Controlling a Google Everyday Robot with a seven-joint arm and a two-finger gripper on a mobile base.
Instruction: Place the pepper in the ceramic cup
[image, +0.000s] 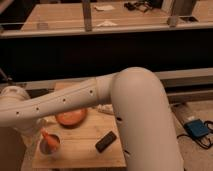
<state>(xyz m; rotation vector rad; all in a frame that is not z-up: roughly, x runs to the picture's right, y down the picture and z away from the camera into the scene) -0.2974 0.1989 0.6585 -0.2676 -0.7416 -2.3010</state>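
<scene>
Near the desk's front-left corner, camera view: the small round pale greyish-white ceramic cup (49, 145) stands upright, with the slim tapered orange-red pepper (46, 136) sticking out of it, tip up and leaning toward the left edge. Pepper looks to be inside the cup, resting on its rim. The gripper (31, 134) sits just left of the cup at the left edge, mostly hidden under the arm; can't tell if it's clenched, released or touching the pepper. The big white robot arm (100, 100) sweeps from the right across the desk's back half, blocking the back edge and right side. The wide flat orange dish (71, 118) sits mid-desk, back part covered by the arm. The black rectangular block (106, 141) lies tilted near the front-right corner, well apart from the cup. The light wooden slatted desk (80, 150) is bare between them. A blue box with cables (198, 130) sits on the floor at right.
</scene>
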